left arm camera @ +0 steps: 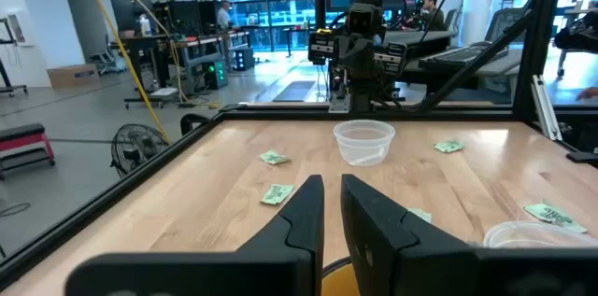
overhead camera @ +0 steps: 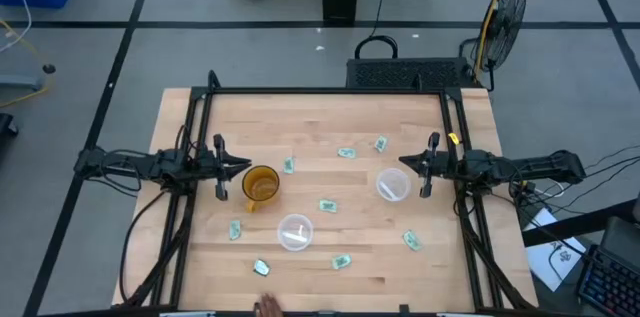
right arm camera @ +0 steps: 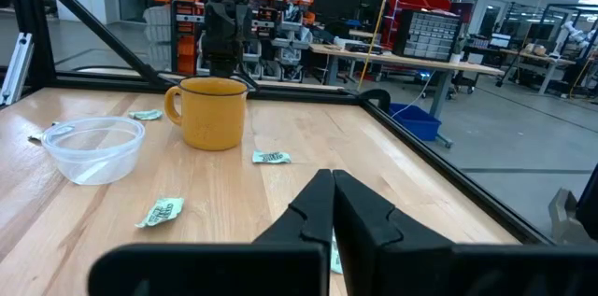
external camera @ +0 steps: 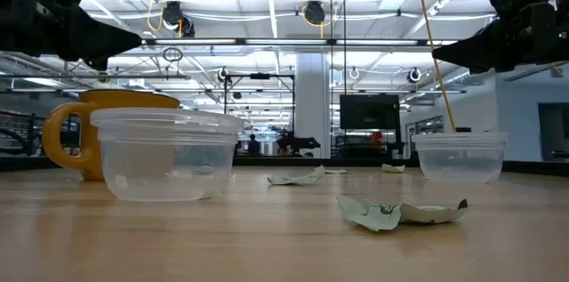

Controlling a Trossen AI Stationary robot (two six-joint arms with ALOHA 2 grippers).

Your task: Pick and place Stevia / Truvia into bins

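High view only: a person's hand (overhead camera: pixel 268 306) showed at the table's (overhead camera: pixel 330 277) near edge.
Sachets (overhead camera: pixel 327 205): scattered around both cups (overhead camera: pixel 295 231), outside them.
Mug (overhead camera: pixel 261 185): just beside left gripper (overhead camera: pixel 247 166).
Fingers: left gripper slightly open, right gripper (overhead camera: pixel 402 162) pressed together, both empty.

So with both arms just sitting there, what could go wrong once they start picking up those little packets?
Three things, I'd guess. The amber mug stands just beside the left gripper, so it may get bumped. The packets lie flat and scattered; one sits near the table's front edge and could slide off. The clear cups look light, so a nudge from the right gripper might tip one.
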